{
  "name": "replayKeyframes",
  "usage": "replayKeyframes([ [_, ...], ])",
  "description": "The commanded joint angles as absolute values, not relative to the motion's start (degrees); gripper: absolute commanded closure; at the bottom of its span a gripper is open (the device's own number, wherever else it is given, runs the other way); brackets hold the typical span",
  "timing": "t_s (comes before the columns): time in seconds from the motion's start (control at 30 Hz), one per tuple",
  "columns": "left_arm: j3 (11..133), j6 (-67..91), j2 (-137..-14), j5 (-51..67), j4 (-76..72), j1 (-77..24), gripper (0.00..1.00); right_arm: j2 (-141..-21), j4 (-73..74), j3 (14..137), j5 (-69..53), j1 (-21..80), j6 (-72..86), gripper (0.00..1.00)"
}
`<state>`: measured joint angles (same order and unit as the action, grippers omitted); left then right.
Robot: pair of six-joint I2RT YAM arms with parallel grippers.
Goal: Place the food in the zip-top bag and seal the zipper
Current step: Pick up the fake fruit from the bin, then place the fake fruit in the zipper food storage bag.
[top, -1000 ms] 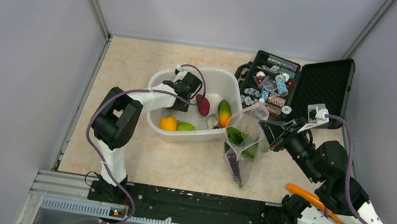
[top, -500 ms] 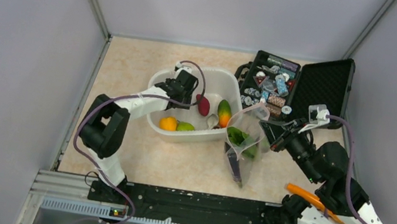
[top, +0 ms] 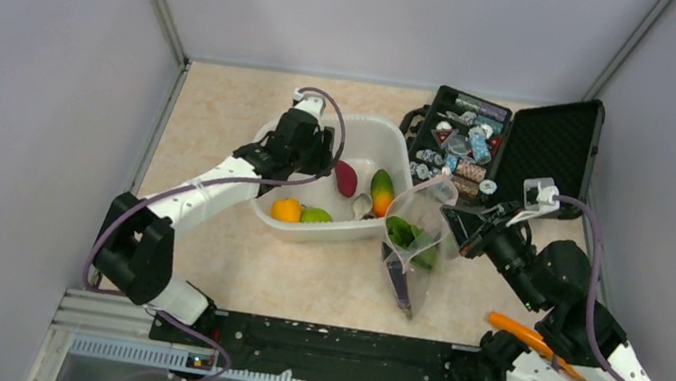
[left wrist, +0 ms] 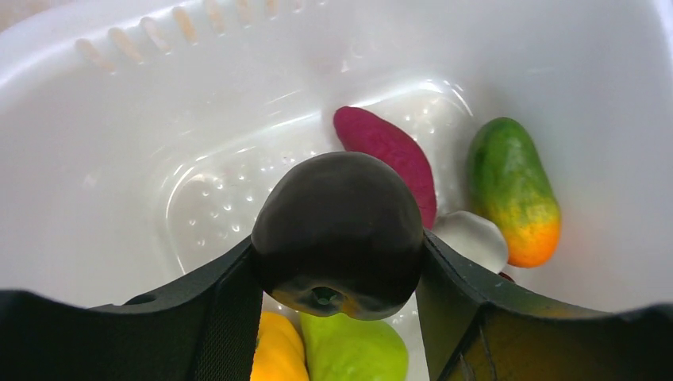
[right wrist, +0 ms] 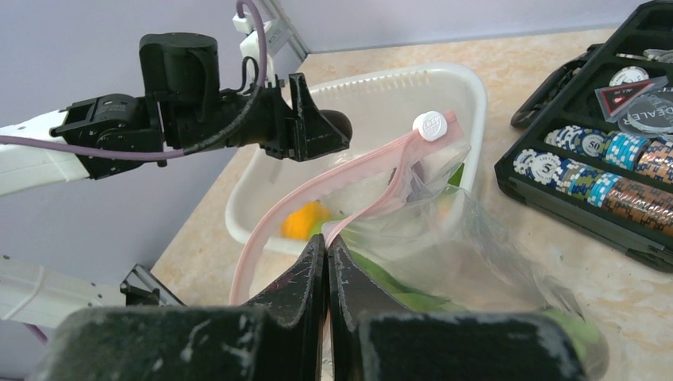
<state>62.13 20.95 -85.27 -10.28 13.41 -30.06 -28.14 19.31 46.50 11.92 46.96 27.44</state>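
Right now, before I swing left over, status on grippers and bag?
Left gripper shut on dark round food piece, above white tub. Right gripper pinching zip-top bag at zipper, mouth open. Tub rim between left and bag.

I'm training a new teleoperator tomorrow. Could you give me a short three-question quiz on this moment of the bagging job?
1. True or false: the left gripper is empty.
2. What does the right gripper pinch? A: nothing. B: the zipper of the zip-top bag. C: the rim of the white tub.
3. Fill in: the bag's mouth is ___.
Key: 1 false, it is shut on a dark round food piece over the tub. 2 B. 3 open.
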Motion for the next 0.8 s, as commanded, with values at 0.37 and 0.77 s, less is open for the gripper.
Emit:
replayKeyframes([
  [0.37,57.1,25.8,-67.1,17.8,-7.8,-30.3,0.55,-29.6,15.9,46.5,12.2,46.8,28.3,1.00],
  [0.77,59.2,23.3,-66.2,37.1,-12.4,-35.7,0.54,-30.3,14.8,45.2,12.1,46.8,29.6,1.00],
])
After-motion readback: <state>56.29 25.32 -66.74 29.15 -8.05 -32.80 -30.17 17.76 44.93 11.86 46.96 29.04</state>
